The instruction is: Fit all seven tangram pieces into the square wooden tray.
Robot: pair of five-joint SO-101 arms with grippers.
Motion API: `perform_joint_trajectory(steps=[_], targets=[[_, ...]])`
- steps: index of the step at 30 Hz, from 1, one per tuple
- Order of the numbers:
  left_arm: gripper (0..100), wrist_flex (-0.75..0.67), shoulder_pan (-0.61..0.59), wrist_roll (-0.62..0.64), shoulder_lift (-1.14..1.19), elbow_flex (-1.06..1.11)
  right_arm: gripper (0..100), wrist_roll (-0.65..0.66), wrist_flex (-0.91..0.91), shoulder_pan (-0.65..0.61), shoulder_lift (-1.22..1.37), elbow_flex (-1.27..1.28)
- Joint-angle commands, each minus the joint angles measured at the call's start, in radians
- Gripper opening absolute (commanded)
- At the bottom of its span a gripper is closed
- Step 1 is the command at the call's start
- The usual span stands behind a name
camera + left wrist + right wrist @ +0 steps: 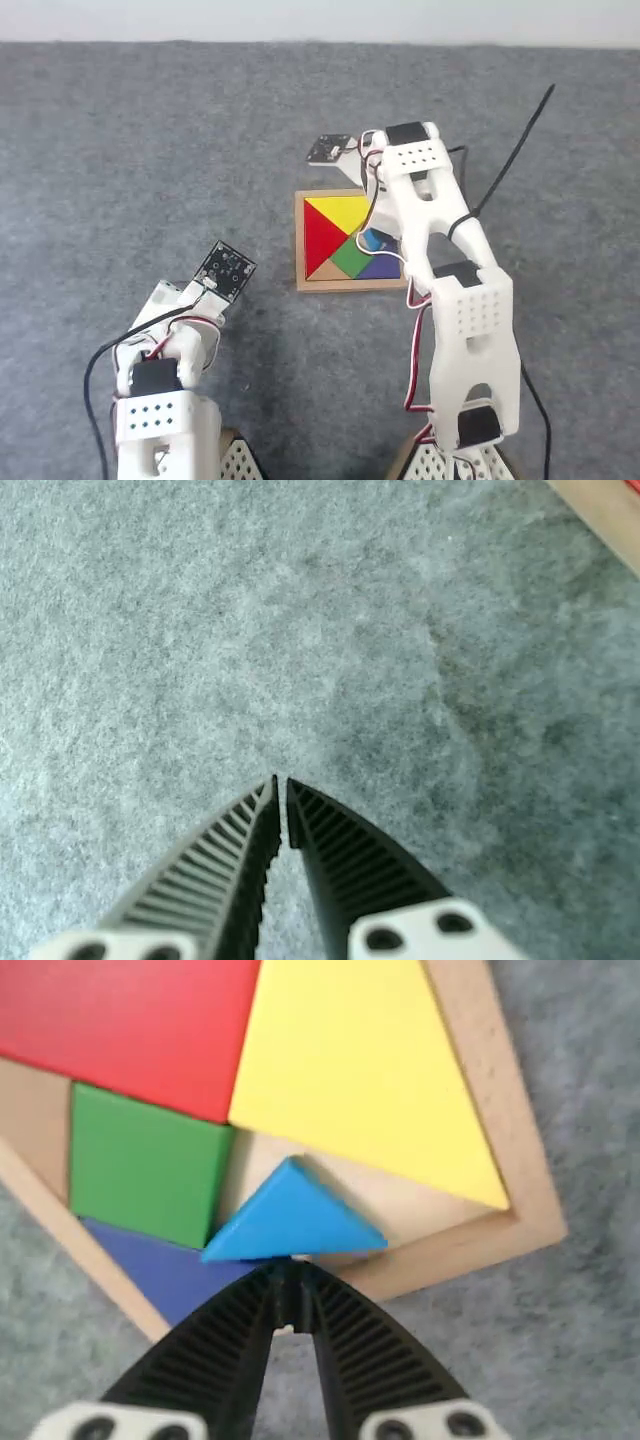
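Your right gripper (pixel 290 1278) has its fingers (pixel 345 1330) drawn fully together and, as far as can be told, touching the long edge of the light blue triangle (pixel 295 1218). The piece sits over the bare pocket at about 4 o'clock in the wooden tray (pixel 522 1160), beside the yellow triangle (pixel 350 1070), and looks to overlap the green square (pixel 145 1160) and dark blue piece (pixel 165 1270). To seat it well, you likely need to turn it until its edges match that pocket, and only then press it flat, so it doesn't ride up on its neighbours. Your left gripper (pixel 281 785), fingers (pixel 240 850) pressed together on nothing, hangs over the grey table (pixel 250 610) at the tray's 8 o'clock. Count: one tray, two arms, five pieces, with the red triangle (pixel 130 1020) the fifth
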Motion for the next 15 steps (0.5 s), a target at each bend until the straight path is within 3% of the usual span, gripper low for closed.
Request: perform_joint_trajectory(steps=[1, 15], targets=[[1, -0.015, -0.003, -0.006, -0.012, -0.004, 0.6, -0.005, -0.05, 0.005, -0.008, -0.012], [1, -0.015, -0.003, -0.006, -0.012, -0.004, 0.6, 0.048, -0.105, 0.03, -0.084, -0.028]])
